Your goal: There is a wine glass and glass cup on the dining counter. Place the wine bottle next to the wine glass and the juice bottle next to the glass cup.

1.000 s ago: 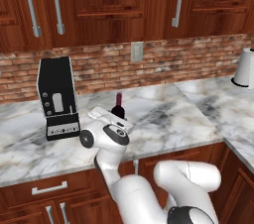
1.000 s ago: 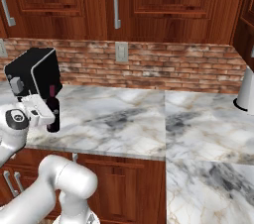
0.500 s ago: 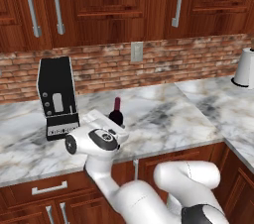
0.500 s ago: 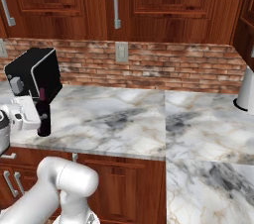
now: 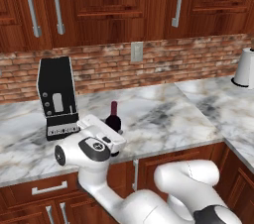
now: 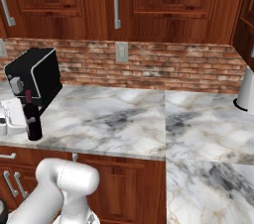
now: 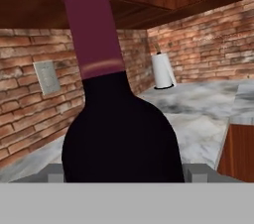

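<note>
One slim dark wine bottle with dark-red neck stands upright.

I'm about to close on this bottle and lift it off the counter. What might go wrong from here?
The wine bottle stands near the counter's front edge; a nudge from the tool might tip it off. The black appliance sits close behind, so a wide swing on the lift may clip it. In the hand view the bottle sits roughly centred between the fingers, but an off-centre grip might let it slip.
</note>
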